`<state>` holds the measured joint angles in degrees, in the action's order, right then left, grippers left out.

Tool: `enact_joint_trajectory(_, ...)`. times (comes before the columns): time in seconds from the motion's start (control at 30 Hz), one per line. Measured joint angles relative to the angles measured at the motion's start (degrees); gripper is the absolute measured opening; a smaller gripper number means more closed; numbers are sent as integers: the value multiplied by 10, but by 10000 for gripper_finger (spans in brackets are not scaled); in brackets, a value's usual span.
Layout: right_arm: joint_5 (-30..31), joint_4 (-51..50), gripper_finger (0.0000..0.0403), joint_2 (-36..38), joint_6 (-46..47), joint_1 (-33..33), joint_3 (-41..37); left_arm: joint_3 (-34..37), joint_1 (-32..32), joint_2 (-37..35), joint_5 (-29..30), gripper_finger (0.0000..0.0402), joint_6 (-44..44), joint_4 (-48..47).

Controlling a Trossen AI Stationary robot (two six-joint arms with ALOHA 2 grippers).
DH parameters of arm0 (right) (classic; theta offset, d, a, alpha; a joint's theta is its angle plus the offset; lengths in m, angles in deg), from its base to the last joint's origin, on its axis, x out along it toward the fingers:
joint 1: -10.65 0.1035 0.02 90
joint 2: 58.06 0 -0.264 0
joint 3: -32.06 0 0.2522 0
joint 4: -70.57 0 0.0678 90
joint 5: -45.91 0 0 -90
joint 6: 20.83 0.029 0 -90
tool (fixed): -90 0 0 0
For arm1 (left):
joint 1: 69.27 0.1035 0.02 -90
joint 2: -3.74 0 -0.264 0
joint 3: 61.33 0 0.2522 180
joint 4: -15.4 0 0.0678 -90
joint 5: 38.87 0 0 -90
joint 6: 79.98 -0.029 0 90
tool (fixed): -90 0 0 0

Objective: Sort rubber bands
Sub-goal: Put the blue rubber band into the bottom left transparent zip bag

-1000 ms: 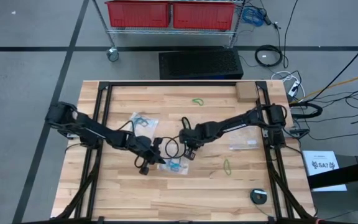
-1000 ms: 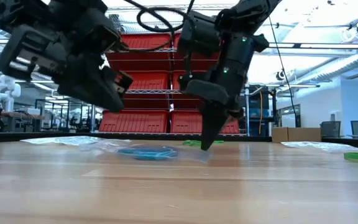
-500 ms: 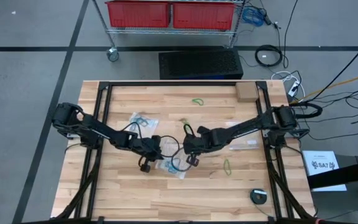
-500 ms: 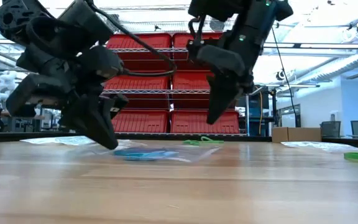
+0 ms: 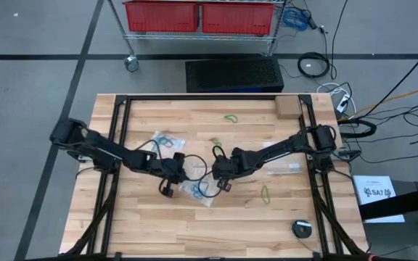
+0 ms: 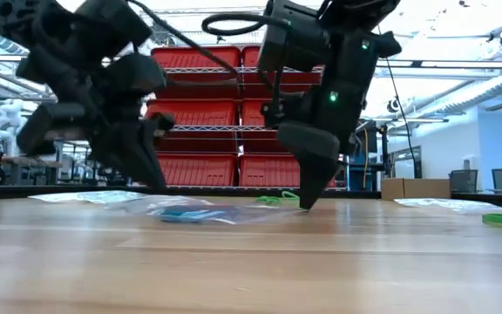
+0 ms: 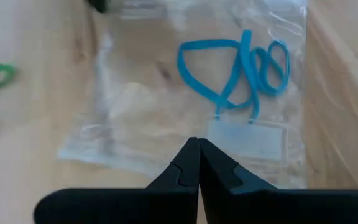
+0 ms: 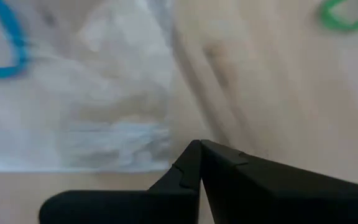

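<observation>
A clear plastic bag (image 5: 200,191) with blue rubber bands (image 7: 241,65) inside lies flat on the wooden table, between my two grippers. My left gripper (image 7: 199,143) is shut and slants down at the bag's left end (image 6: 159,185). My right gripper (image 8: 199,144) is also shut and points down at the bag's right end (image 6: 306,202), beside a bag corner (image 8: 160,163). Loose green rubber bands lie on the wood, one behind the bag (image 6: 277,199) and one (image 5: 265,193) to its right. My left gripper has its shut fingertips over the bag's near edge (image 7: 185,168), coming from the table's left and slanting down. I cannot tell whether they touch or pinch the plastic. My right gripper has its shut tips down at the table beside the bag's corner. I cannot tell whether it touches the bag.
A second clear bag with teal bands (image 5: 167,141) lies at the back left and a third bag (image 5: 285,168) on the right. A green band (image 5: 230,117), a cardboard box (image 5: 289,107) and a round black object (image 5: 302,228) are farther off.
My left gripper has tipped its fingers downward and brought them to the bag's left end. My right gripper has risen, gone a little toward the table's near edge, and come back down at the bag's right end. Both have stayed shut.
</observation>
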<state>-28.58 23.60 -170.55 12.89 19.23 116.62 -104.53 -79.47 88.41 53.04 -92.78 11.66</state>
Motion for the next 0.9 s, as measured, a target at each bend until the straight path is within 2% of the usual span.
enact_joint_trajectory(0.13,-61,26,0,-3,15,2,1,0,0,-75,20,5,2,-49)
enact_joint_trajectory(0.23,-131,102,0,-7,12,10,0,0,5,-126,20,5,5,-62)
enact_joint_trajectory(0.3,-181,138,0,-8,2,16,0,0,9,-146,-5,5,16,-66)
enact_joint_trajectory(0.37,-211,176,0,-8,-12,16,0,0,11,-153,-60,5,24,-66)
enact_joint_trajectory(0.5,-196,172,0,-1,-30,10,0,10,9,-140,-176,5,48,-67)
enact_joint_trajectory(0.6,-164,135,0,14,-42,11,0,18,0,-118,-206,5,70,-108)
enact_joint_trajectory(0.73,-126,81,0,23,-48,8,0,19,-19,-85,-200,5,103,-196)
enact_joint_trajectory(0.9,-126,60,0,25,-49,10,0,15,-34,-67,-116,5,110,-253)
